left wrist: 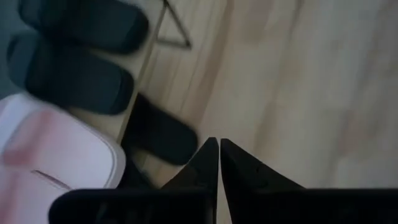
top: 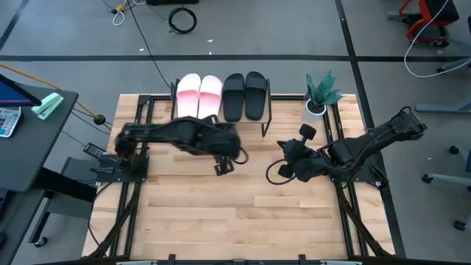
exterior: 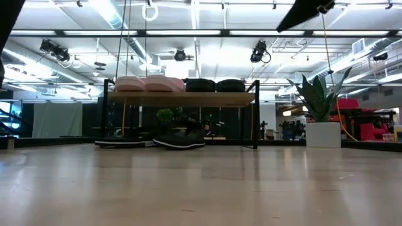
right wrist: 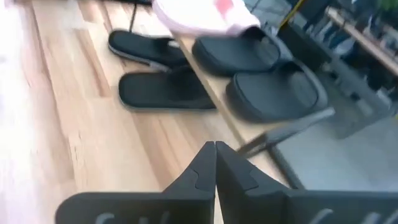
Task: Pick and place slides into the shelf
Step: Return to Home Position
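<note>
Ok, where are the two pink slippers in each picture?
High view: the two pale pink wide-strap slides, upper middle, slightly left.
Low view: pink slides on the left of the low shelf's wooden top.
Left wrist view: pink slides, blurred, close.
Right wrist view: pink slides, partly cut off.
Landmark: the black slide pair beside them everywhere.

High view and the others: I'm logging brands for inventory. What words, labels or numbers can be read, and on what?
None can be read.
Pink slides, black slides, shelf: nothing legible.
White plant pot: plain.
Keypad beside the table: markings too small to read.
</note>
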